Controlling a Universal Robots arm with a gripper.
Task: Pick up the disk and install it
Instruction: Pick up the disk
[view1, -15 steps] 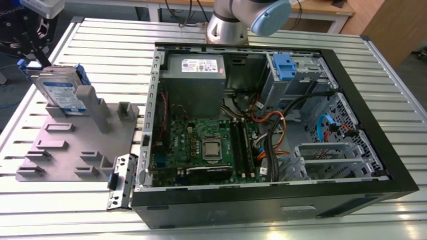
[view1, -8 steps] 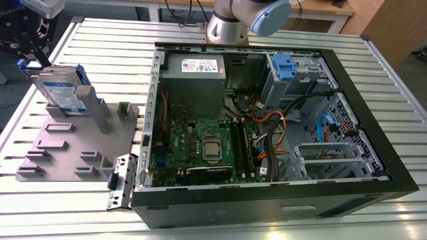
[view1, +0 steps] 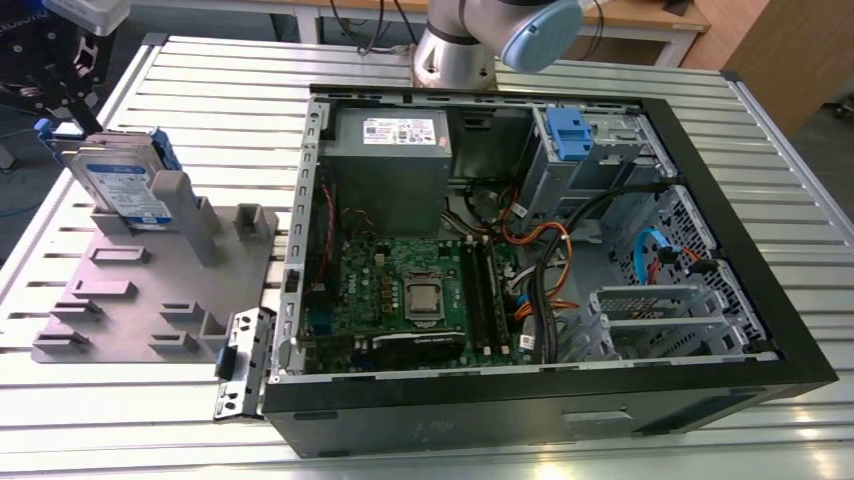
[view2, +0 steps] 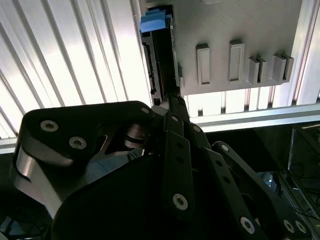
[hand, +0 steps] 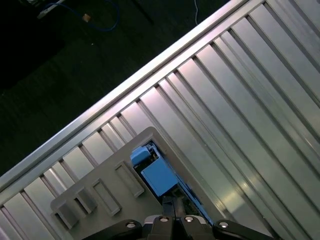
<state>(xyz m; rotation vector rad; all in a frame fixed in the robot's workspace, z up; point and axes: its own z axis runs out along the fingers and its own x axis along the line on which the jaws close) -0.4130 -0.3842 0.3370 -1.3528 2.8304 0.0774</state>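
Gripper (view1: 86, 125) position is at ten o'clock in the exterior view, directly over the far upper corner of the disk (view1: 127, 185). Whether it is spread or closed on that edge cannot be told, as the contact zone is masked by the linkage in both wrist views. The disk is stood on edge in a slot of the grey fixture plate (view1: 147, 300), label side facing the exterior camera. Its blue carrier frame (view2: 152, 22) is seen at the end away from the gripper in the second wrist view. The disk appears to be seated rather than lifted, though this is judged from a steep angle. The fixture plate is laid on the slatted table (view1: 534, 65) at nine o'clock from the open computer case (view1: 534, 395), just beside its side wall. Two risks are judged: a hold taken at one corner could let the disk pivot or bind against the upright posts (view1: 198, 228) during extraction, and a tilted disk could catch the case rim. Inside the case, the drive cage (view1: 621, 150) at one o'clock is set near the power-supply box (view1: 387, 190) and loose cables (view1: 547, 260), which could be snagged. Open room is available above the fixture plate and over the bare slats at its six o'clock. Clearance is tight at the cage.
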